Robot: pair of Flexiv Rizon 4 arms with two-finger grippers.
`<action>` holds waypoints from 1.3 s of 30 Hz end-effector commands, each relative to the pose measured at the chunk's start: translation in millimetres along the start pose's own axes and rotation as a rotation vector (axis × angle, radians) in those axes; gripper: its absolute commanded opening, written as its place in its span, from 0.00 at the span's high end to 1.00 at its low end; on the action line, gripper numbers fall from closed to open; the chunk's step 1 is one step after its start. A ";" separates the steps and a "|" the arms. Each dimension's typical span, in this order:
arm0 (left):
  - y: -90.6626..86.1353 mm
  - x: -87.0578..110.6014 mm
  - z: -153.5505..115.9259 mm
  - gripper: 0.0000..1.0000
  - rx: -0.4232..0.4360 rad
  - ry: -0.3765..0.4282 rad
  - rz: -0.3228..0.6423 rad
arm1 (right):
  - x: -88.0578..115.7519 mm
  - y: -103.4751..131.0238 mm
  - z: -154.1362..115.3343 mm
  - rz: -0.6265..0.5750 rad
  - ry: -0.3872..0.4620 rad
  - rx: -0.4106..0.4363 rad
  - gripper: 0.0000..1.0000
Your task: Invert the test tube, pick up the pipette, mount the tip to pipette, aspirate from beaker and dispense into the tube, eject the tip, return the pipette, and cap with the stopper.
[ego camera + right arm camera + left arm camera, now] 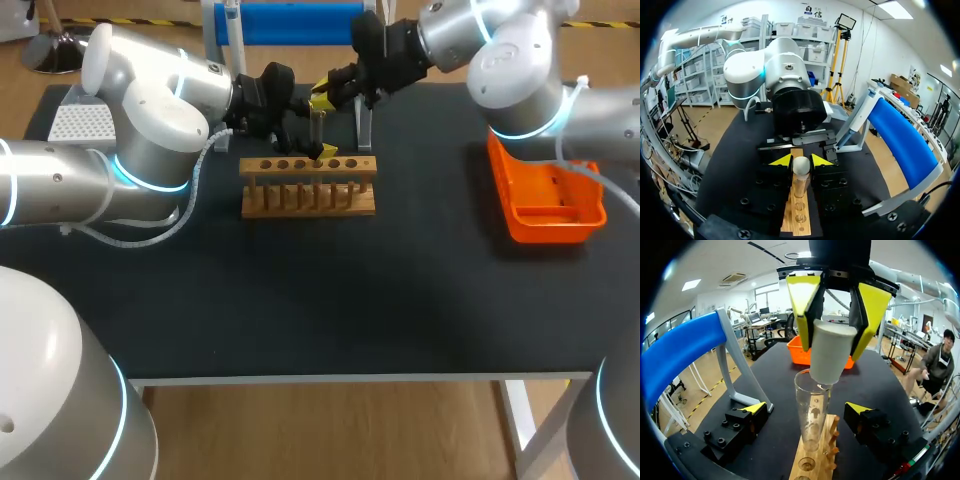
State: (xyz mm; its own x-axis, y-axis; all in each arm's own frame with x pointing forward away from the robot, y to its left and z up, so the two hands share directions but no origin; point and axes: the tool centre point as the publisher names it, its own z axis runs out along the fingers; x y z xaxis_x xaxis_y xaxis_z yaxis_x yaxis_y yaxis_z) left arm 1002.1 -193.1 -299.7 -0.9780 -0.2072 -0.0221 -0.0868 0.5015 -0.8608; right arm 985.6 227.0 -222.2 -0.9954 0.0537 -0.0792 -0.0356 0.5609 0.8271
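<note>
Stopper (832, 352) in right claw (801, 161); tube (811, 412) just beneath.

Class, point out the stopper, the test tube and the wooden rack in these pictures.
stopper (832, 352), left wrist view, middle of its pale side
test tube (811, 415), left wrist view, clear wall below the rim
wooden rack (300, 207), head view, front of its base rail

A lab: wooden test-tube rack (308, 187), glass tube (812, 410), blue pipette (300, 22) and orange tray (550, 228) on a black table (320, 300).
</note>
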 end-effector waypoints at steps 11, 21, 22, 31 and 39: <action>0.7 0.0 0.1 0.00 0.001 0.000 0.001 | 0.9 -2.8 3.7 -0.003 0.004 0.017 1.00; 0.7 0.0 0.1 0.00 0.001 0.000 0.001 | -1.9 5.1 0.7 -0.010 -0.005 0.000 1.00; 0.7 0.0 0.1 0.00 0.001 0.000 0.001 | -1.9 5.6 0.7 -0.011 -0.005 -0.001 1.00; 0.7 0.0 0.1 0.00 0.001 0.000 0.001 | -2.7 6.0 1.3 -0.013 -0.007 -0.002 1.00; 0.7 0.0 0.1 0.00 0.001 0.000 0.001 | -3.2 2.1 3.4 -0.006 -0.007 0.002 1.00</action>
State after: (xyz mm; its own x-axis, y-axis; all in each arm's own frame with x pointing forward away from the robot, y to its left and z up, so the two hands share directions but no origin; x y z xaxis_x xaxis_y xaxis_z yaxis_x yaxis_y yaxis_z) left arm 1002.1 -193.1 -299.7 -0.9780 -0.2072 -0.0221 -0.0868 0.5015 -0.8608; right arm 987.7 230.4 -220.8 -0.9942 0.0573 -0.0905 -0.0428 0.5614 0.8265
